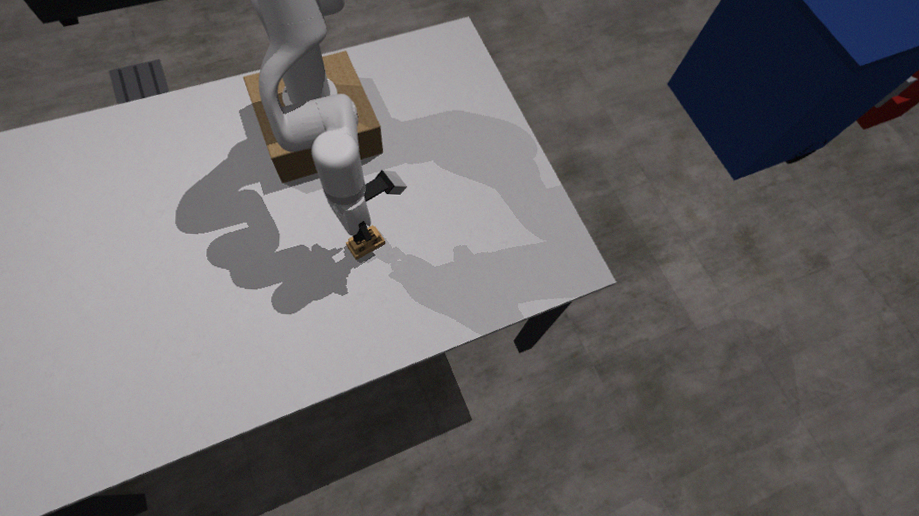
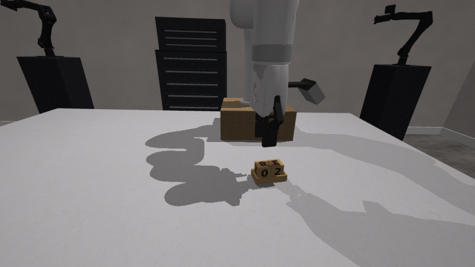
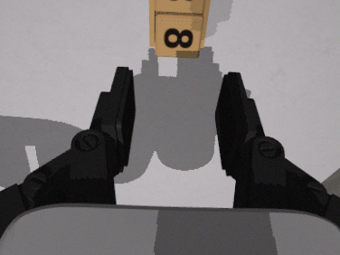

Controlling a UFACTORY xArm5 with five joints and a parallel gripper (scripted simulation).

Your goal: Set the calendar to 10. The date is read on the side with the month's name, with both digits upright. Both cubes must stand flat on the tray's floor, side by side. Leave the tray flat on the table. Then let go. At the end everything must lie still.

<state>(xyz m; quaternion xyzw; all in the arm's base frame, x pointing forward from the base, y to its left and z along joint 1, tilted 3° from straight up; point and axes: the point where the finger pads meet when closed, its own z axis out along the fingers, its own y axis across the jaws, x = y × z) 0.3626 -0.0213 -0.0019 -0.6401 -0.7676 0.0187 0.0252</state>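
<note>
A small wooden tray (image 2: pixel 268 177) lies flat on the white table with two wooden cubes standing in it side by side. Seen from the front, the left cube (image 2: pixel 263 169) shows 0 on its front face and 8 on top. The right cube (image 2: pixel 277 168) shows 2 in front and an upside-down 3 on top. The wrist view shows the cubes' top faces (image 3: pixel 179 8) at the upper edge. My gripper (image 2: pixel 266 138) (image 3: pixel 176 91) hangs above and slightly behind the tray, fingers pointing down, half open with nothing between them. In the overhead view it partly covers the calendar (image 1: pixel 369 248).
A brown cardboard box under the arm's base stands just behind the tray. A grey wrist camera (image 2: pixel 310 90) sticks out to the right of the arm. The table's right edge (image 1: pixel 577 227) is nearby. Dark cabinets and stands are beyond the table.
</note>
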